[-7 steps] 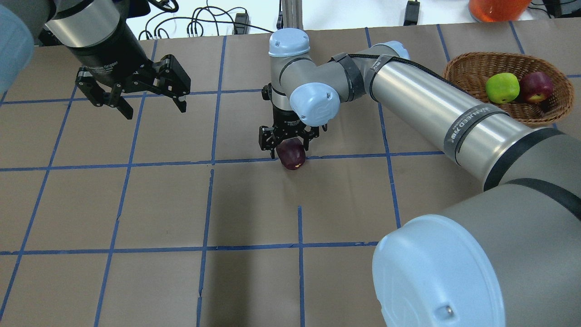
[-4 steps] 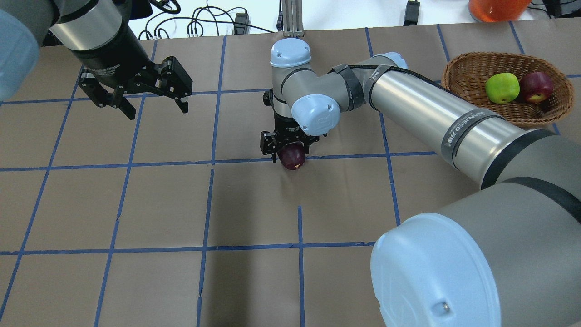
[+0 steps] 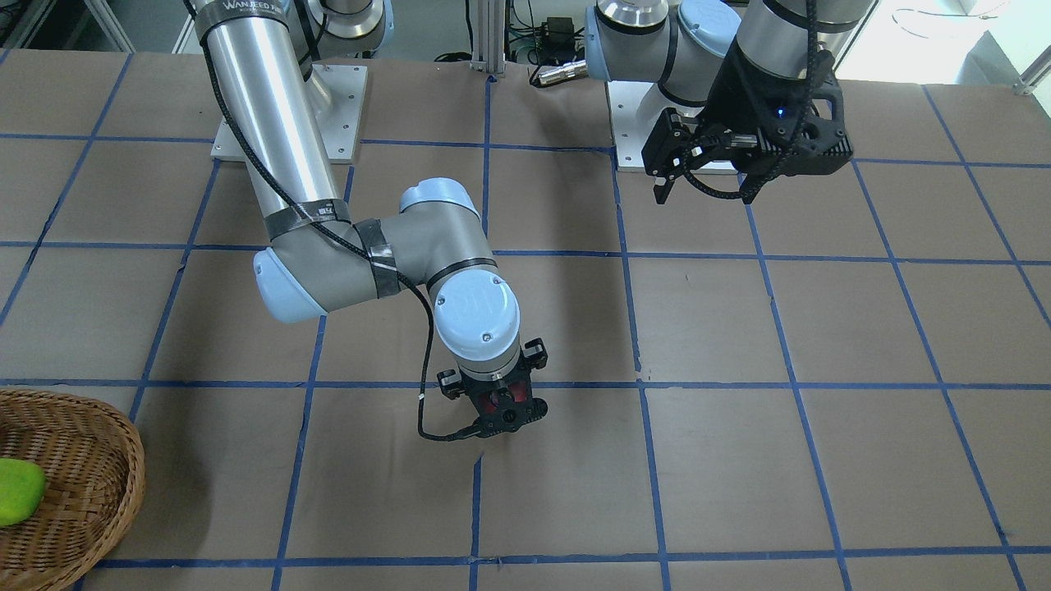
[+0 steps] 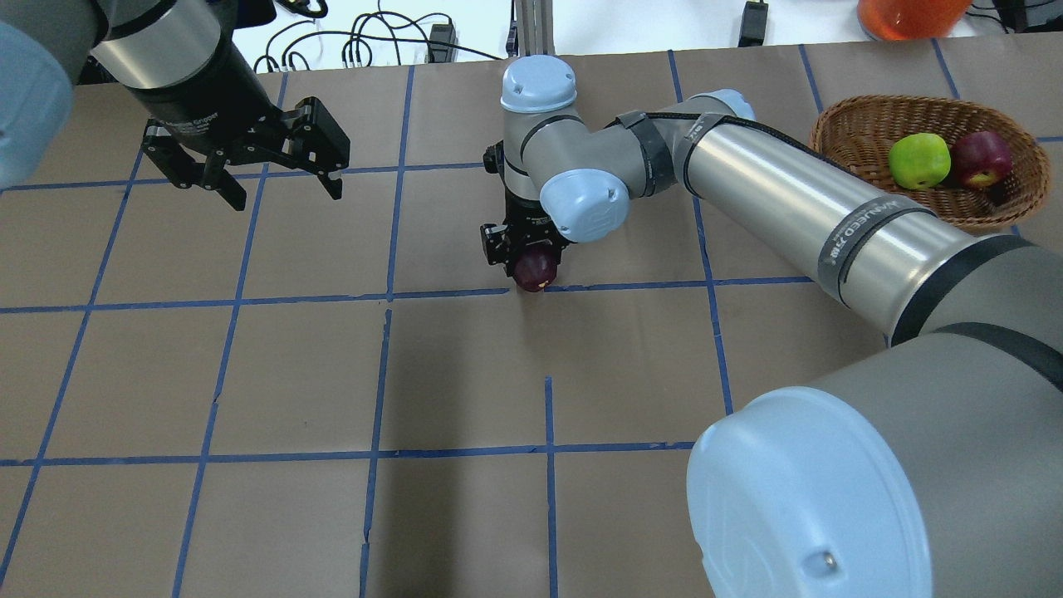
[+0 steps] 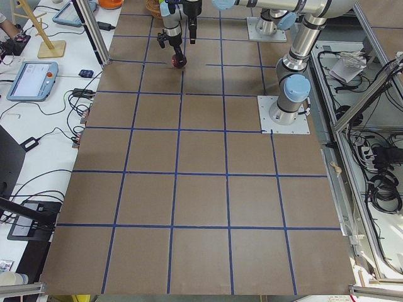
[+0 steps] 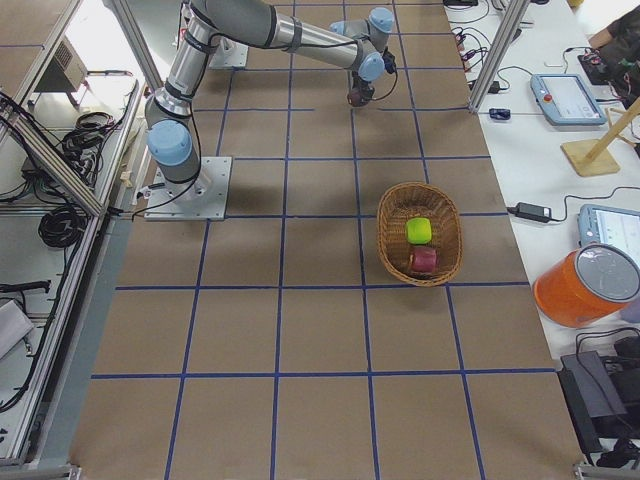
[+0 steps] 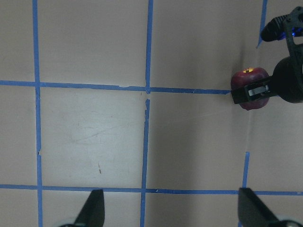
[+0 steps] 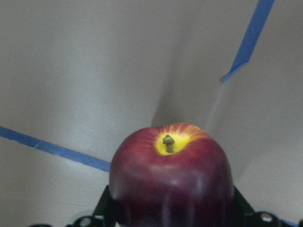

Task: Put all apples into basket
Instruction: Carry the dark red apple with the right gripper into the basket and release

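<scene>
The dark maroon apple (image 4: 536,270) sits between the fingers of my right gripper (image 4: 531,264), which is shut on it near the table's middle; it also shows in the right wrist view (image 8: 170,179), stem up, and in the front view (image 3: 496,400). The wicker basket (image 4: 855,124) stands at the far right and holds the yellow-green apple (image 4: 919,160) and the red apple (image 4: 982,158). My left gripper (image 4: 285,198) is open and empty, raised over the far left; its wrist view shows the maroon apple (image 7: 250,76) from a distance.
An orange container (image 4: 909,17) and cables lie beyond the table's far edge. In the right side view, tablets and a wooden stand (image 6: 600,140) sit on the side bench. Blue tape lines grid the brown table (image 4: 465,374).
My right gripper's fingers have closed onto the maroon apple, and gripper and apple have shifted slightly up in the overhead view. The left gripper has barely moved.
</scene>
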`<control>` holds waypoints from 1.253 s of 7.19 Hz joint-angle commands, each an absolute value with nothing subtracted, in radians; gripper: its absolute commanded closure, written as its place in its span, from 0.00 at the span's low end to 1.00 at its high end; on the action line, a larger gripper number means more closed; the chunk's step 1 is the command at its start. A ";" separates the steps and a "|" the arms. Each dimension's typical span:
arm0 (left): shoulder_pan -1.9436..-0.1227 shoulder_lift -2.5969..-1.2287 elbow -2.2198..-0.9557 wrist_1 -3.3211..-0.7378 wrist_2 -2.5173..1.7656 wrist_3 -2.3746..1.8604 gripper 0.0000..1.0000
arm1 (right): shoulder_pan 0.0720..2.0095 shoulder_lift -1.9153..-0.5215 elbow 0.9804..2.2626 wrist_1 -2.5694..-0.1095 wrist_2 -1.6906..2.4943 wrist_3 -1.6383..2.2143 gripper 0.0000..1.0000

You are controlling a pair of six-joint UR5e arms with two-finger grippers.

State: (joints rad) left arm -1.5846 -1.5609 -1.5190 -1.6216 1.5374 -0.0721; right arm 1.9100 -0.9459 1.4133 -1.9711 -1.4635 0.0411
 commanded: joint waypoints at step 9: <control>-1.585 -1.560 -1.520 -1.621 1.537 -0.072 0.00 | 1.233 -0.958 1.293 -1.920 -1.600 -0.305 0.83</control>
